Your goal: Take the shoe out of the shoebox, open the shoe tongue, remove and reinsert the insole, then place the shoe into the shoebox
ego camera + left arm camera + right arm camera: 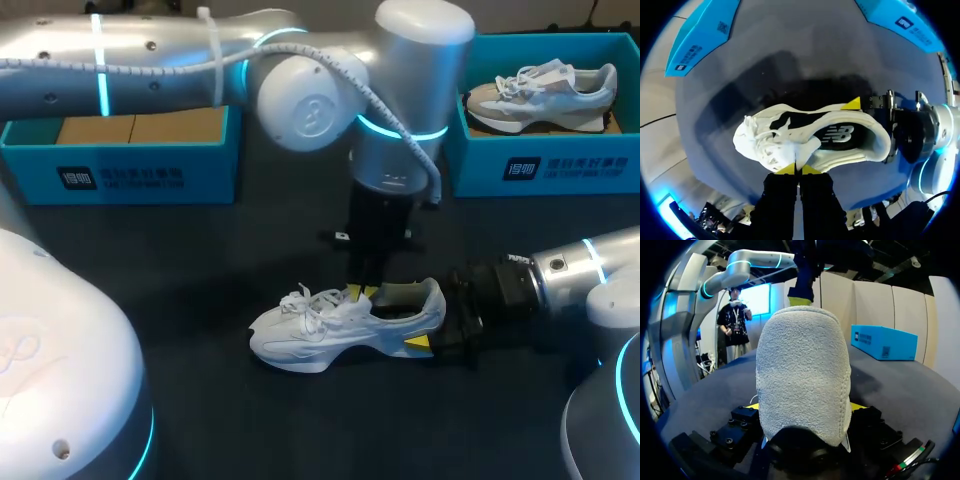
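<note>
Listing the table [200,300] from our left side across.

Item 1, left box [120,178]: blue and open, at the far left. Only a brown card floor shows inside. We judge it the shoe's home, though we cannot be sure.

Item 2, left gripper [361,292]: our left arm reaches past the middle and comes straight down onto the shoe. Its yellow tips are pressed together, pinching the tongue [799,151] just behind the laces.

Item 3, shoe [330,330]: white, out of the box, upright on its sole at mid-table, toe to our left and heel to our right. The insole [837,136] shows dark inside the opening and seems seated.

Item 4, right gripper [435,330]: low at the heel, one finger on each side, clamped on the shoe.

Item 5, right box [560,165]: blue, at the far right, with a second shoe [540,95] lying in it, well apart from the work.

Step in hand, as we judge it: opening the tongue. The take-out is done and the insole is not yet touched.

Next move calls for: drawing the tongue up and toward the toe, with the heel pinned by our right gripper so the shoe neither tips nor slides. After that, one pincer must let go to reach the insole.
</note>
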`<action>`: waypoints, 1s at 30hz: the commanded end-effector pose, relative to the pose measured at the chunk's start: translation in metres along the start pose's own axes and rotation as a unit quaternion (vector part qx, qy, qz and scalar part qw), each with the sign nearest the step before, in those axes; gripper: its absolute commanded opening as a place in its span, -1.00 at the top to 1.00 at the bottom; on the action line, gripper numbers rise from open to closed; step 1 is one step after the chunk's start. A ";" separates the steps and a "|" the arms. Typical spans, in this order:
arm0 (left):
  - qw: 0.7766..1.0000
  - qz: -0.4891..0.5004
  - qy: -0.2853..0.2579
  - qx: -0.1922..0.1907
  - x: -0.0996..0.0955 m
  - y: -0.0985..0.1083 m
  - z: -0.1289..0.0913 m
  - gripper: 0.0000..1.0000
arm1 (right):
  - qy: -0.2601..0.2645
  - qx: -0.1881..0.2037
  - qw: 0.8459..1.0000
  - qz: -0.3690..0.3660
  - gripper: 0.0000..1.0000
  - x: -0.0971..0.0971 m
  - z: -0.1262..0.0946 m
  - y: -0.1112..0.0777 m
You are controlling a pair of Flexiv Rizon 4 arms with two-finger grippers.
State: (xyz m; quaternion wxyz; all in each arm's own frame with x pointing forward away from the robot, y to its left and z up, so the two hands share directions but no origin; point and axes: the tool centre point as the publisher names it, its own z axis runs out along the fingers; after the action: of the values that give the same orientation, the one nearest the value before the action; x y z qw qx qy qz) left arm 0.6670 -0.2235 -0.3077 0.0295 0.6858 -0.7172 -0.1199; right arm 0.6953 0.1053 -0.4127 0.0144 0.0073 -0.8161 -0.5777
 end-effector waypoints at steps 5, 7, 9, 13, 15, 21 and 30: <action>0.990 -0.017 0.133 0.054 -0.042 0.020 -0.011 1.00 | -0.001 0.002 1.000 0.000 1.00 0.000 0.000 0.001; 0.986 -0.021 0.152 0.064 -0.048 0.022 -0.010 1.00 | -0.001 0.002 1.000 0.000 1.00 0.000 0.000 0.001; 0.982 -0.026 0.171 0.071 -0.053 0.024 -0.008 1.00 | -0.001 0.002 1.000 0.000 1.00 0.000 0.000 0.001; 0.975 -0.030 0.207 0.080 -0.066 0.027 -0.006 1.00 | -0.001 0.002 1.000 0.000 1.00 0.000 0.000 0.001; 0.970 -0.029 0.227 0.083 -0.073 0.029 -0.004 1.00 | -0.001 0.002 1.000 0.000 1.00 0.000 0.000 0.001; 0.960 -0.033 0.271 0.067 -0.089 0.028 0.012 1.00 | -0.001 0.002 1.000 0.000 1.00 0.000 0.000 0.001; 0.955 -0.038 0.290 0.038 -0.107 0.022 0.038 1.00 | -0.001 0.002 1.000 0.000 1.00 0.000 0.000 0.001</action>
State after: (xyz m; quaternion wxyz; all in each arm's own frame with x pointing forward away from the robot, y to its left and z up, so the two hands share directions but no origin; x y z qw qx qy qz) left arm 0.6443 -0.1194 -0.3176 0.0827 0.7281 -0.6803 -0.0161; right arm 0.6952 0.1055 -0.4124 0.0144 0.0075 -0.8160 -0.5778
